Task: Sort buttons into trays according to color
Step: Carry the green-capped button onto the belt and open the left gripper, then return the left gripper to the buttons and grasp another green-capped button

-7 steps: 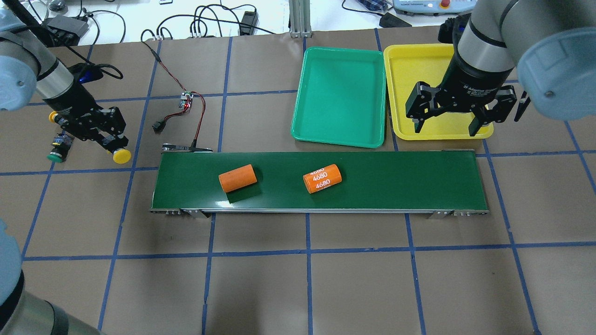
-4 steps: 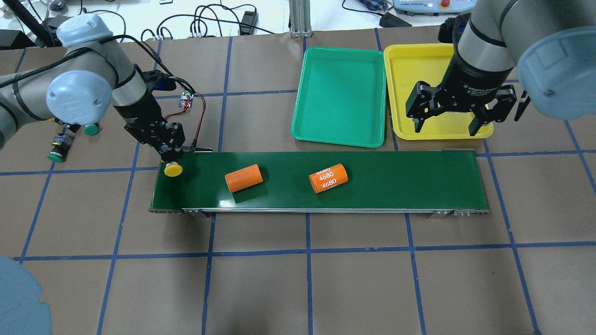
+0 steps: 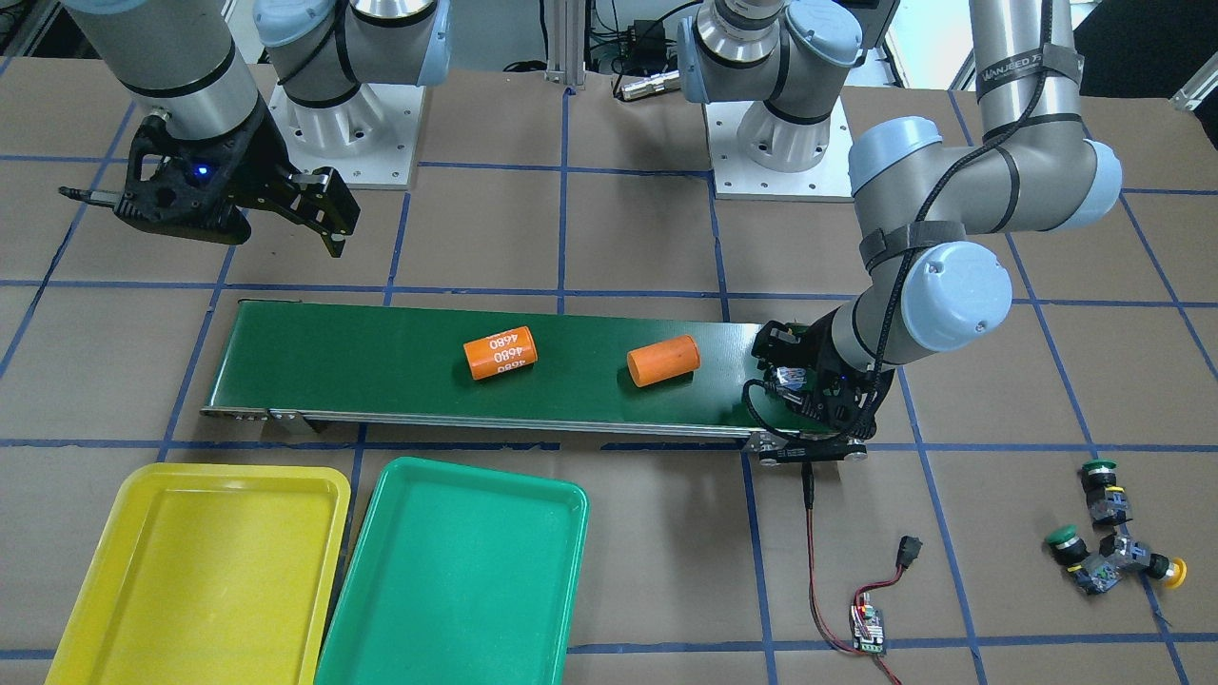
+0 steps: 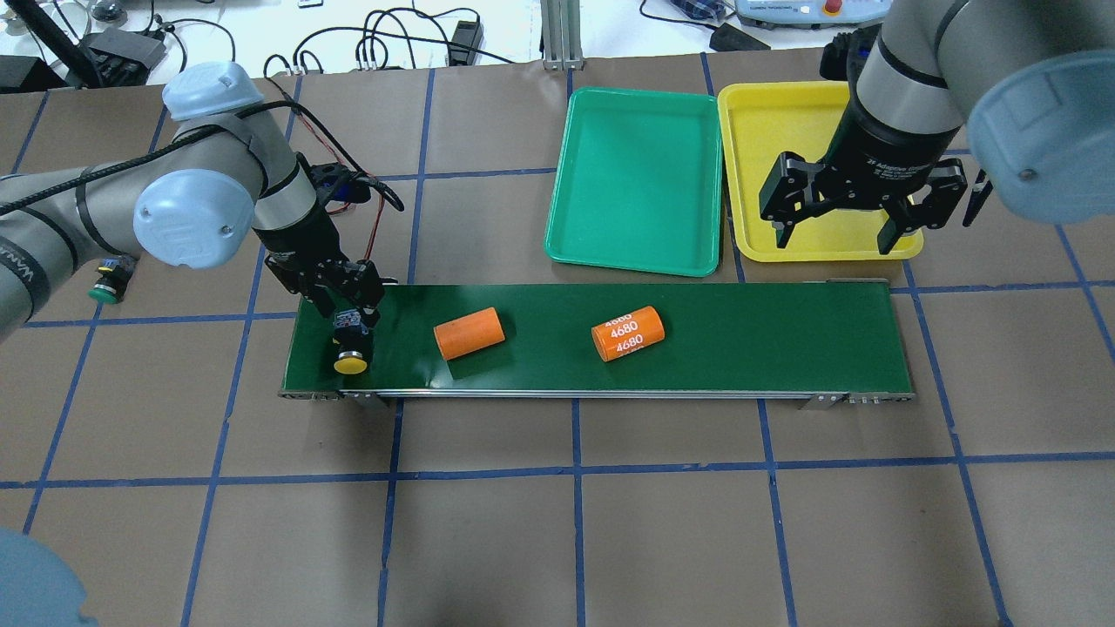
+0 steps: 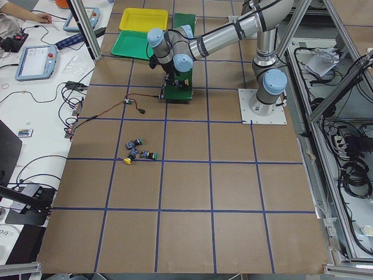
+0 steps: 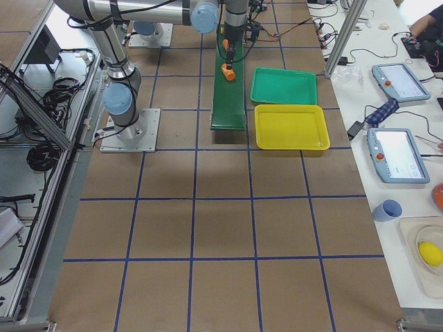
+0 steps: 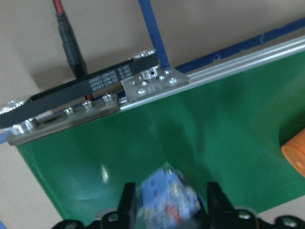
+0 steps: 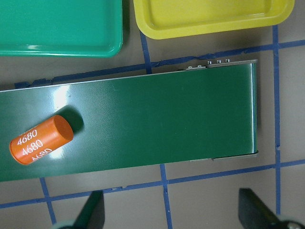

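My left gripper is opening to let go of a yellow-capped button at the left end of the dark-green conveyor belt. In the left wrist view the button's body sits between the fingers. Three more buttons lie in a cluster on the table: two green and one yellow. The teal green tray and the yellow tray stand side by side behind the belt. My right gripper is open and empty high above the right part of the belt.
Two orange cylinders lie on the belt, one marked 4680. A small circuit board with red and black wires lies beyond the belt's left end. Blue tape lines grid the brown table.
My left gripper has carried the yellow button from the cluster at the far left to the belt's left end. Both orange cylinders have drifted right. The right arm has not moved.
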Robot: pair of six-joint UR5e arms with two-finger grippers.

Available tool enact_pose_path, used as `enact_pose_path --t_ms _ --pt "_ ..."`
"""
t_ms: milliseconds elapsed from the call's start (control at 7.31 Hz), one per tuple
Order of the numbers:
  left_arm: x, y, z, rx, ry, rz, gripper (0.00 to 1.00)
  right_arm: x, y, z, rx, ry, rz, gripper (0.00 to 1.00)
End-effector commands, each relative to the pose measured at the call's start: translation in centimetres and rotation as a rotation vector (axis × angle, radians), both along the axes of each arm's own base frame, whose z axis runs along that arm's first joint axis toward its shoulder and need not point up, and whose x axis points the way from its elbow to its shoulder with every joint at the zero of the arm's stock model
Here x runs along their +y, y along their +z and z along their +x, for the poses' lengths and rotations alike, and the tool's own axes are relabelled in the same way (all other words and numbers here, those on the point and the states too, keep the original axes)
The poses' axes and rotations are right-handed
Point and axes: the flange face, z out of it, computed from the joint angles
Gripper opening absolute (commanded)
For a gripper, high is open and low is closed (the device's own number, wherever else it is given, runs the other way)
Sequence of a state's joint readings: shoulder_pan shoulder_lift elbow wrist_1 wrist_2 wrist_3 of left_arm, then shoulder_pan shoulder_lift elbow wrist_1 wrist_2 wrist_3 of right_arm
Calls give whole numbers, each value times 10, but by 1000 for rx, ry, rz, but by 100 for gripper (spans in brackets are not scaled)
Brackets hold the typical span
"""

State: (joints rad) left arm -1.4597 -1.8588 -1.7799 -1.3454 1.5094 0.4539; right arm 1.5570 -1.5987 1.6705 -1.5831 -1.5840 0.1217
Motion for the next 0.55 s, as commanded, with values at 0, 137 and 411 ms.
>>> enact_pose_path --t_ms 0,137,411 --pt "-33 45 21 -15 26 -160 100 1 0 0 2 1 0 100" --pt "-60 64 77 -21 106 -155 100 1 0 0 -2 0 0 100" --pt "-109 59 194 -51 285 -233 100 0 0 0 -1 -1 0 100"
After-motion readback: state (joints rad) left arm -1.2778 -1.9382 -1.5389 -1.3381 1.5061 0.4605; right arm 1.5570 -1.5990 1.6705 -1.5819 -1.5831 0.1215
